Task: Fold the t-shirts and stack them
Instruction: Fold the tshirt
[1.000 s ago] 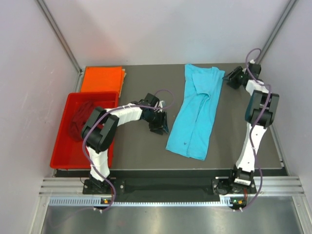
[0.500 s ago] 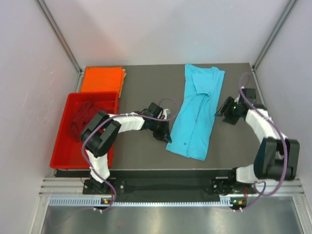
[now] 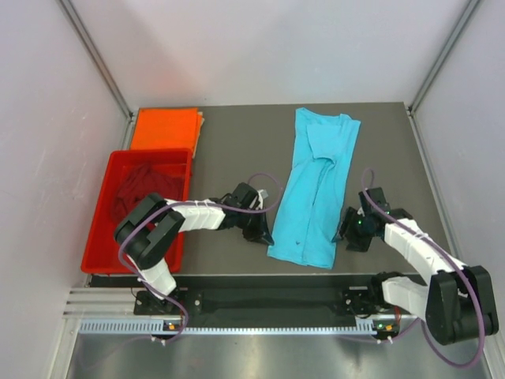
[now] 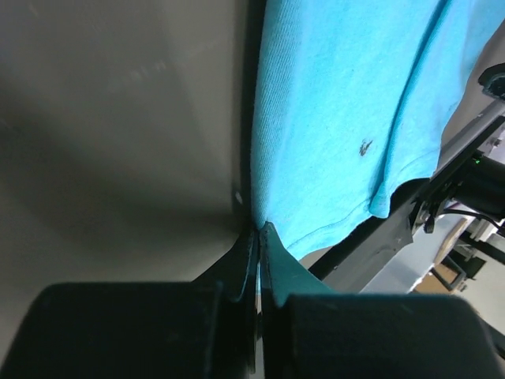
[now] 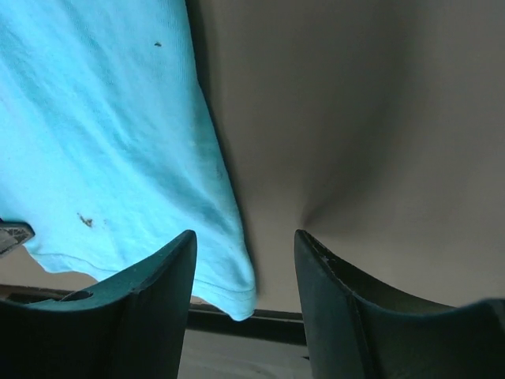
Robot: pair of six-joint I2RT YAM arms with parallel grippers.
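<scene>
A turquoise t-shirt lies lengthwise on the dark table, folded into a long strip. My left gripper is shut on its near-left hem corner; in the left wrist view the fingertips pinch the edge of the turquoise t-shirt. My right gripper is open at the near-right hem corner. In the right wrist view that gripper straddles the edge of the turquoise t-shirt. A folded orange t-shirt lies at the far left. A maroon t-shirt is bunched in the red tray.
The red tray stands along the table's left edge, just in front of the orange t-shirt. The table's near edge runs close in front of both grippers. Pale walls enclose the table on three sides.
My left gripper moved to the shirt's near-left corner and shut on it. My right arm swung from the far right corner down to the near-right hem. The shirt shifted slightly.
</scene>
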